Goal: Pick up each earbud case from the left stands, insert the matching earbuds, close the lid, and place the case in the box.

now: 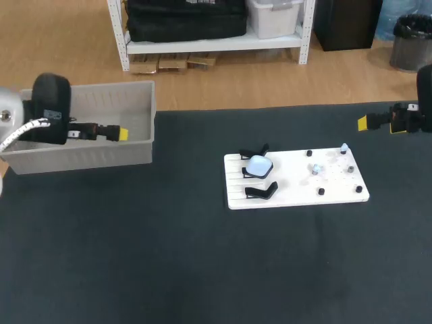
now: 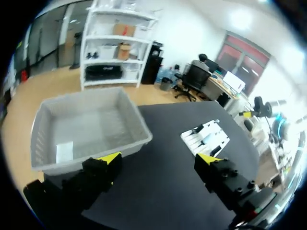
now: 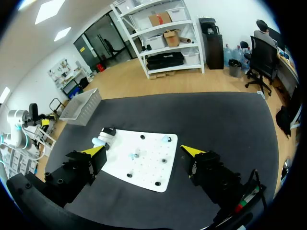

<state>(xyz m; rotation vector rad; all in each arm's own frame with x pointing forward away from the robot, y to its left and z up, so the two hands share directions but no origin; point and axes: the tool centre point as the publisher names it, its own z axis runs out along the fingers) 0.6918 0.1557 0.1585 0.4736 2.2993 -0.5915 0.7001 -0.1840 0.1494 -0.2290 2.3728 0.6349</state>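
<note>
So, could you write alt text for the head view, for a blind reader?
A pale blue rounded earbud case sits among black stands on a white board on the dark table. The left gripper hangs by a grey plastic box at the left; the right gripper is far right.

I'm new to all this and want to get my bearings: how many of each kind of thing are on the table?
Grey box: 1
White board: 1
Black stands: 3
Earbud case: 1
Pale earbuds: 2
Black pegs: 4
Total: 12
</note>
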